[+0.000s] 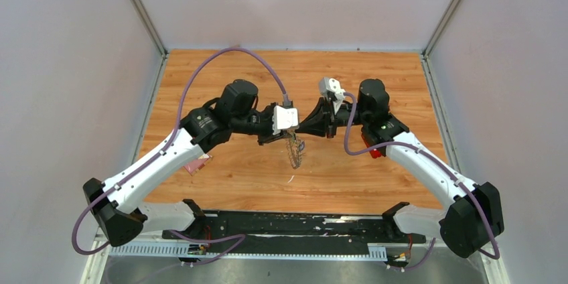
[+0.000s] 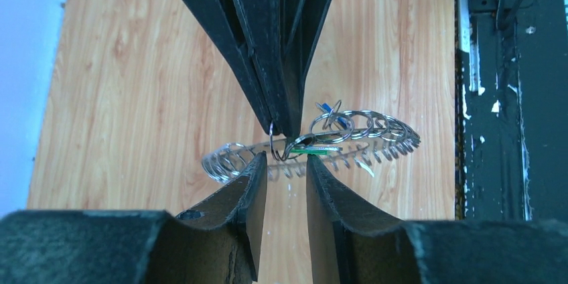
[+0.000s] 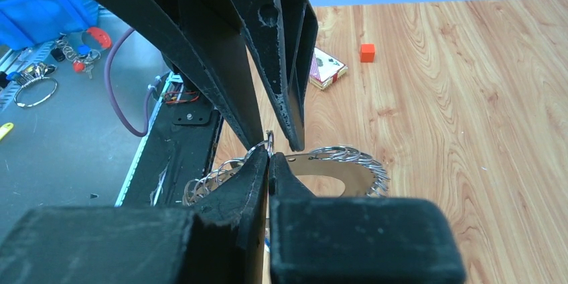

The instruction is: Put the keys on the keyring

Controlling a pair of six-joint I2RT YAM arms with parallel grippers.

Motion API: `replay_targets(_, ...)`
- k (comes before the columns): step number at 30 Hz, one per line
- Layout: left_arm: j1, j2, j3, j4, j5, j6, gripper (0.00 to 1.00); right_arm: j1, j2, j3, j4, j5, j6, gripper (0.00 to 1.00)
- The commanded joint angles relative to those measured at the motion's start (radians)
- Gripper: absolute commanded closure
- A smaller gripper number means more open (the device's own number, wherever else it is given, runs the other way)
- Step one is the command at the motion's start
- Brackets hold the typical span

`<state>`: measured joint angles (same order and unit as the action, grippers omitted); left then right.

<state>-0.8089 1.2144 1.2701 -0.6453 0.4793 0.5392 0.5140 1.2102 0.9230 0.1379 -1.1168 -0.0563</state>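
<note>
Aloft, the keyring [image 2: 375, 128] has the green key [image 2: 315, 151] and blue key [image 2: 328, 108] bunched at its rim, threading apparently near done. The right hand [image 2: 281, 138] is clamped on a small wire loop [image 3: 269, 138] there, and the left hand [image 2: 285, 167] is narrowly parted beside it, above the counter [image 2: 134, 96].

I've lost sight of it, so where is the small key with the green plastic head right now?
In the left wrist view, the green-headed key sits at the large silver keyring, just image-right of the right gripper tips.
</note>
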Motion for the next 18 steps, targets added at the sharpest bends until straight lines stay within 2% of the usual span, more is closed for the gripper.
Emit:
replay_targets(1, 0.007, -0.044, -0.002, 0.075, 0.084, 0.021, 0.65, -0.007, -0.025, 0.011, 0.079, -0.044, 0.026, 1.0)
replay_targets(8, 0.01, -0.059, -0.018, 0.081, 0.079, 0.028, 0.7, -0.008, -0.018, 0.008, 0.084, -0.053, 0.024, 1.0)
replay_targets(18, 0.012, -0.027, -0.04, 0.074, 0.03, 0.049, 0.72, -0.008, -0.02, 0.008, 0.078, -0.06, 0.016, 1.0)
